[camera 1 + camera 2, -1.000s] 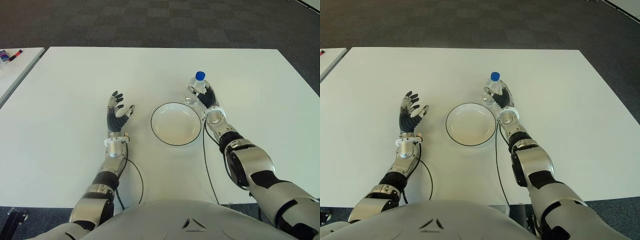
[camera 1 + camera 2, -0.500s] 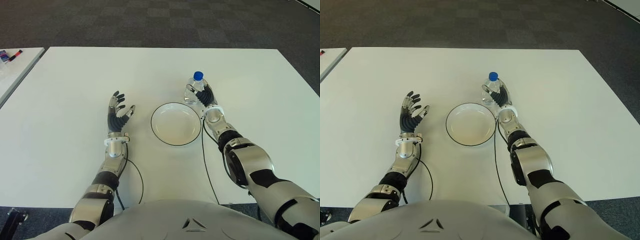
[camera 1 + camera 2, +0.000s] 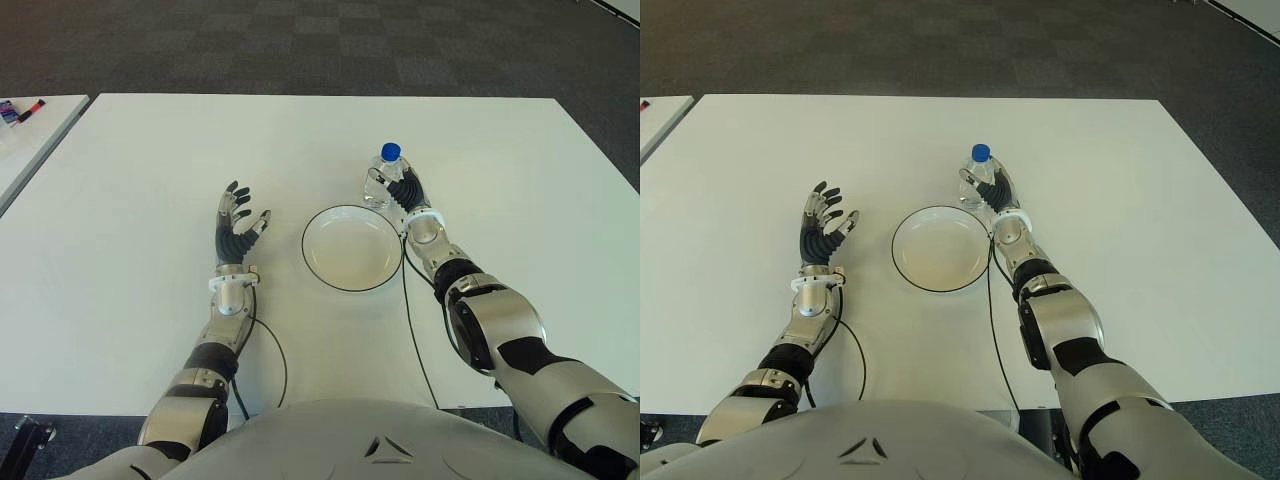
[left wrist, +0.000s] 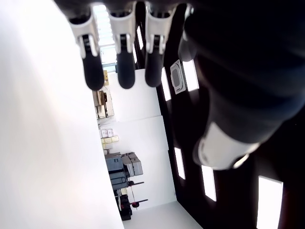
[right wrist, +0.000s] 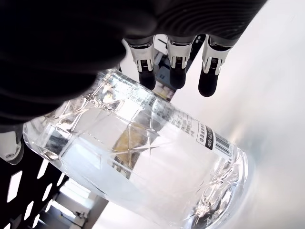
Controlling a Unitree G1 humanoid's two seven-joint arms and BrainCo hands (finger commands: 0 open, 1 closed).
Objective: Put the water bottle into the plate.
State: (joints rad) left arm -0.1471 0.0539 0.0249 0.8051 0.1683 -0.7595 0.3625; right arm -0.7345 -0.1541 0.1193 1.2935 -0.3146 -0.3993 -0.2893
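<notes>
Dark chequered carpet surrounds the broad white table [image 3: 150, 160] in the left eye view, where the right hand [image 3: 408, 196] holds its open fingers around a clear plastic water bottle with a blue cap [image 3: 384, 176], just beyond the far right rim of a round white plate with a thin dark rim [image 3: 352, 248]. The plate holds nothing. The bottle is upright or nearly so, and is not yet over the plate. The left hand [image 3: 236, 228] shows well to the left of the plate, palm sideways, fingers spread and holding nothing. A second white table [image 3: 30, 135] edges in at far left.

From the right eye view the same layout reads plainly: bottle [image 3: 978, 177] beside the plate [image 3: 940, 250], not in it, with a black cable [image 3: 992, 330] running along the right forearm past the plate's rim.

Seen through the left wrist view, the left hand's dark fingers [image 4: 119, 47] hang straight and apart, gripping nothing, with ceiling lights and shelving behind.

Close up in the right wrist view, the fingers [image 5: 174, 57] stand out straight beside the bottle's faceted wall [image 5: 138, 162], which carries a printed label and barcode; whether its base touches the table cannot be told.

Risks, as a judgement: the smooth, ribbed plastic could slip in the grasp during the carry; the base could clip the plate's raised rim and shove the plate; set down tilted on the curved dish, the tall bottle could topple.
</notes>
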